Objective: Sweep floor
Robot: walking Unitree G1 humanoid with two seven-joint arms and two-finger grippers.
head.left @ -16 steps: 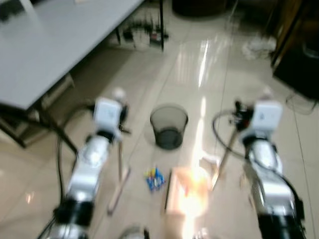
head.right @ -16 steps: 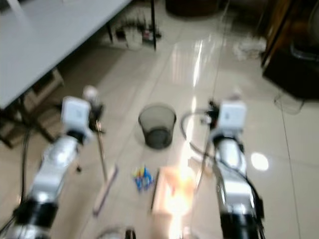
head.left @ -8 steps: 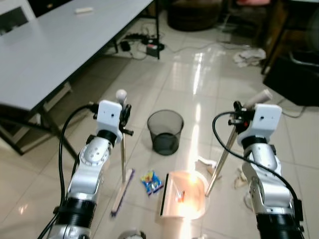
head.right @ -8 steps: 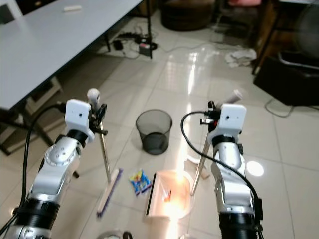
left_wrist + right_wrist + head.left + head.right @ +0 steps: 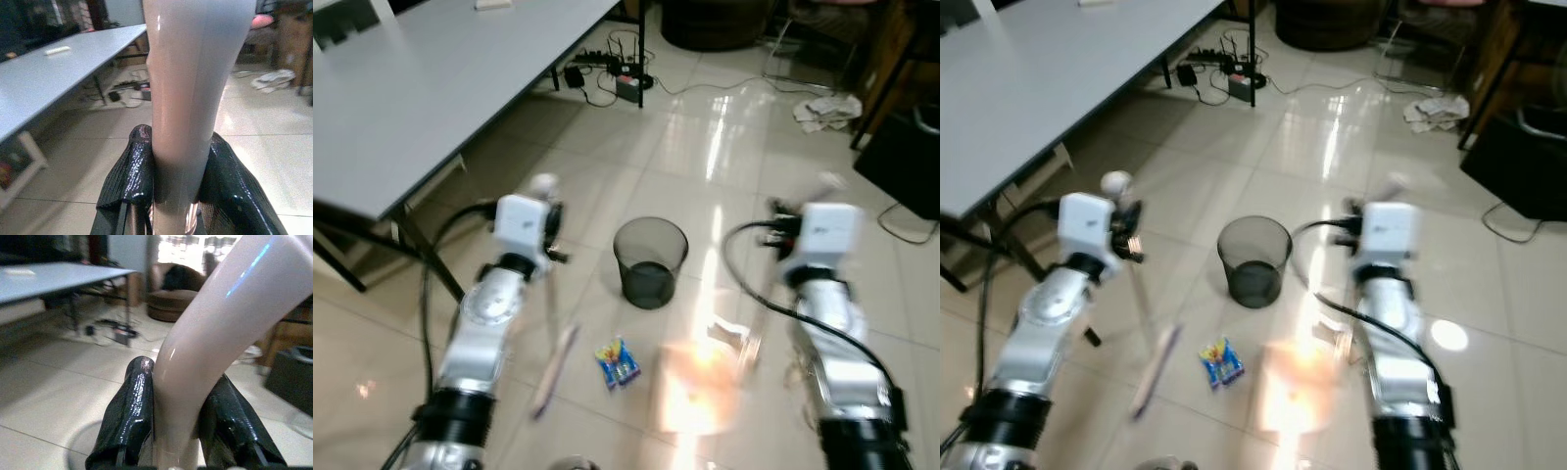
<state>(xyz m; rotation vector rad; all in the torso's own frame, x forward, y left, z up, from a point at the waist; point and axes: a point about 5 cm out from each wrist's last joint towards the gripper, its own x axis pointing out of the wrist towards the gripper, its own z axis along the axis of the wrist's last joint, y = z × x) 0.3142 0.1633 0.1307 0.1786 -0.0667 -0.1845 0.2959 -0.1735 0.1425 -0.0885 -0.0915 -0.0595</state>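
My left gripper is shut on the pale broom handle. The handle runs down to the broom head, which lies low over the tiles left of a colourful wrapper. My right gripper is shut on the curved pale dustpan handle. The dustpan is a blurred pale shape in a glare patch right of the wrapper. In the eye views both grippers are raised, the left gripper left of a dark mesh bin and the right gripper right of it.
A grey table with dark legs takes up the left. Cables and a power strip lie beyond it. A dark cabinet stands at the right, with crumpled paper near it. Glossy tiles stretch around the bin.
The whole picture has shifted and blurred, so the camera has moved. Both grippers still hold their handles. The broom head and dustpan are smeared by motion.
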